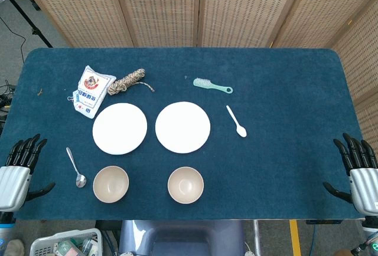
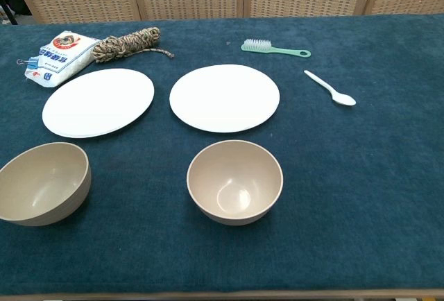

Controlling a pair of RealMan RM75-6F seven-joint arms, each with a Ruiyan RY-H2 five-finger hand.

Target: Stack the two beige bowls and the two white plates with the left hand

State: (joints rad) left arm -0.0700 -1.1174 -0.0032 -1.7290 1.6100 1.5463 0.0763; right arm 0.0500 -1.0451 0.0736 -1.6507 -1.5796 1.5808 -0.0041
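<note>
Nearest me, I have the left hand (image 1: 20,164) at the table's (image 1: 283,167) near left corner and the right hand (image 1: 357,170) at the near right corner, both with fingers apart and straight, pointing away from me, holding nothing and touching none of the dishes.

Just past them, in the near row, the left beige bowl (image 1: 110,183) and the right beige bowl (image 1: 185,184) sit upright, mouths up, side by side and apart. A metal spoon (image 1: 75,167) lies between my left hand and the left bowl, its bowl end toward me, handle running away and slightly left.

Behind the bowls, the left white plate (image 1: 119,128) and the right white plate (image 1: 182,127) lie flat, close together but not touching. They are round, so no long axis.

To the right of the plates lies a white plastic spoon (image 1: 236,121). Farther back are a packet (image 1: 91,90) just beside the left plate's far edge, a bundle of rope (image 1: 130,81), and a green brush (image 1: 212,85).
</note>
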